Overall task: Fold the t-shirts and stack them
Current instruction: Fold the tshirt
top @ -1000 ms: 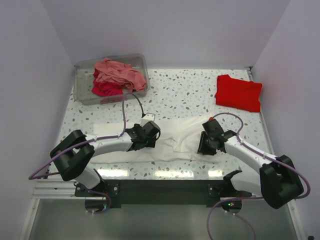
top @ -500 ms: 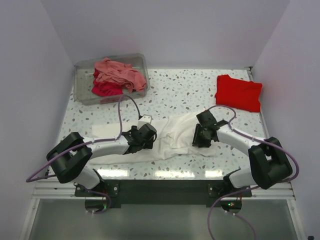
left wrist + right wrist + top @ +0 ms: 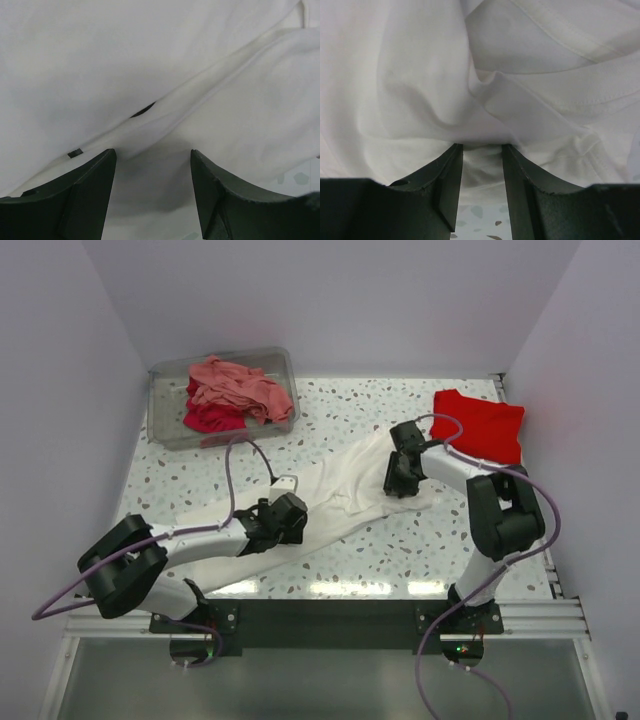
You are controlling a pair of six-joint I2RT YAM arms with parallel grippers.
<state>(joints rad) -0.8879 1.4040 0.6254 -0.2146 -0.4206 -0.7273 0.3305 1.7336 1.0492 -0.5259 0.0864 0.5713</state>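
Up at the far left, a clear bin (image 3: 166, 428) holds a crumpled pink shirt (image 3: 235, 385) lying on a crimson shirt (image 3: 210, 418). Nearer, the left gripper (image 3: 284, 521) sits low on the table (image 3: 400, 550), its jaws fairly wide open over the white shirt (image 3: 345, 485), which fills most of the left wrist view and lies nearly flat between the fingers (image 3: 85, 195). That shirt lies stretched in a rumpled diagonal band from the near left up toward the far right. At its upper end the right gripper (image 3: 398, 475) holds it, jaws narrow, creases running into the gap between them. Just beyond, in the far right corner, lies the folded red shirt (image 3: 478, 425), apart from the white one.
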